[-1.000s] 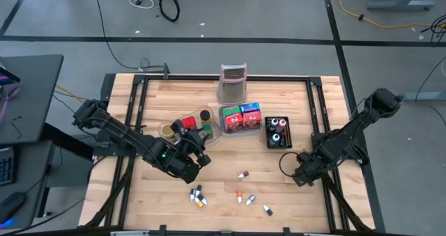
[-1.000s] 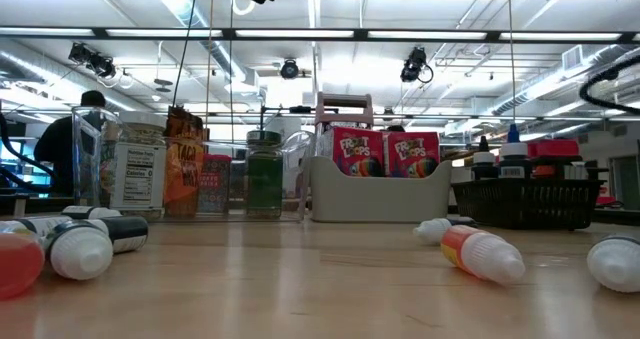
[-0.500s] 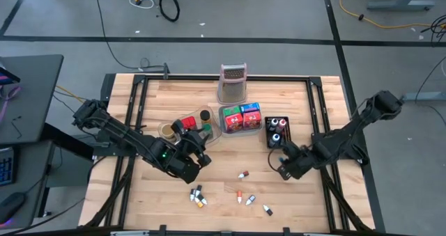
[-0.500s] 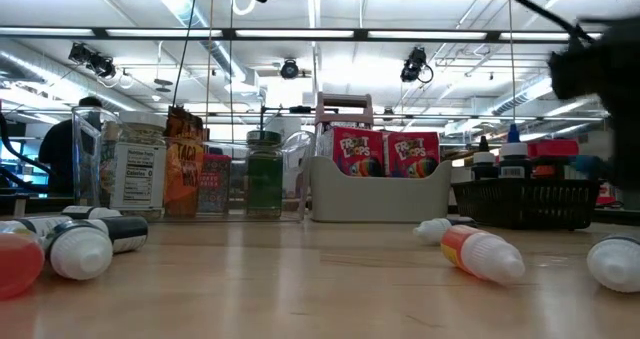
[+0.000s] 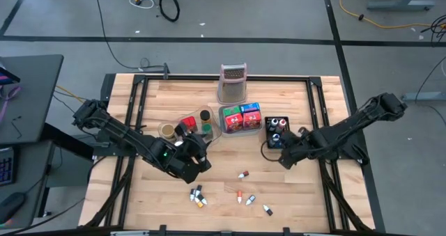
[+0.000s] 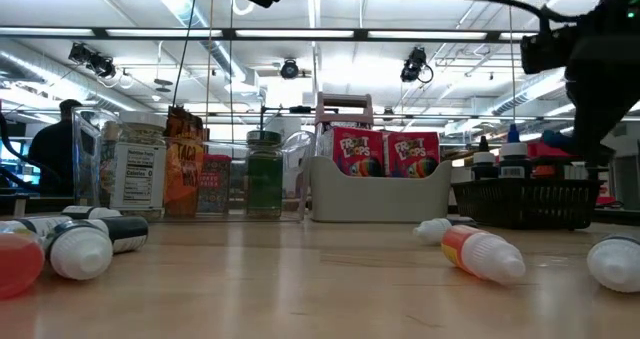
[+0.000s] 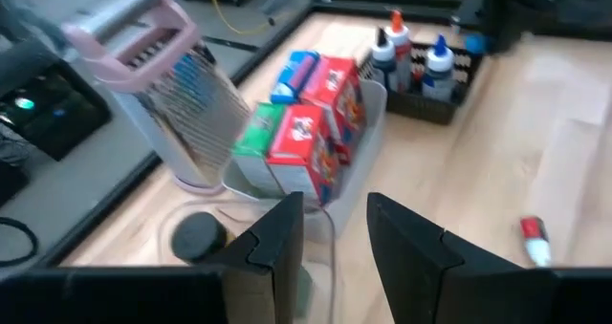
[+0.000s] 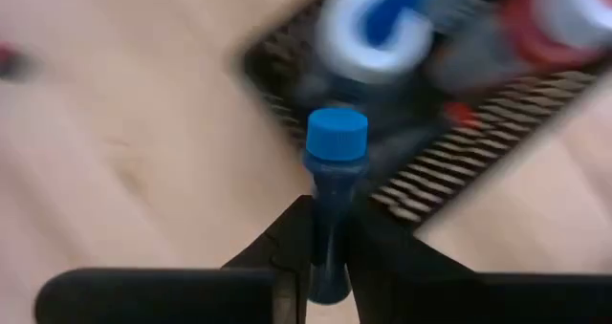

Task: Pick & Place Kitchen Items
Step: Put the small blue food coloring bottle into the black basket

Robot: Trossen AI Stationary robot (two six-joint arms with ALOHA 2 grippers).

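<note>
Firmly clawed: slim blue-capped bottle (image 8: 335, 185), dark-bodied.

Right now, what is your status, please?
Right gripper shut on blue-capped bottle, beside black tray. Left gripper open, empty, near clear tray. Nothing blocking.

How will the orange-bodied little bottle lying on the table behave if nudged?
The orange-bodied bottle lies on its side on bare wood, round-bodied, so it would probably roll. It tapers to a white cap, so likely curving rather than straight. It looks small, probably light.
</note>
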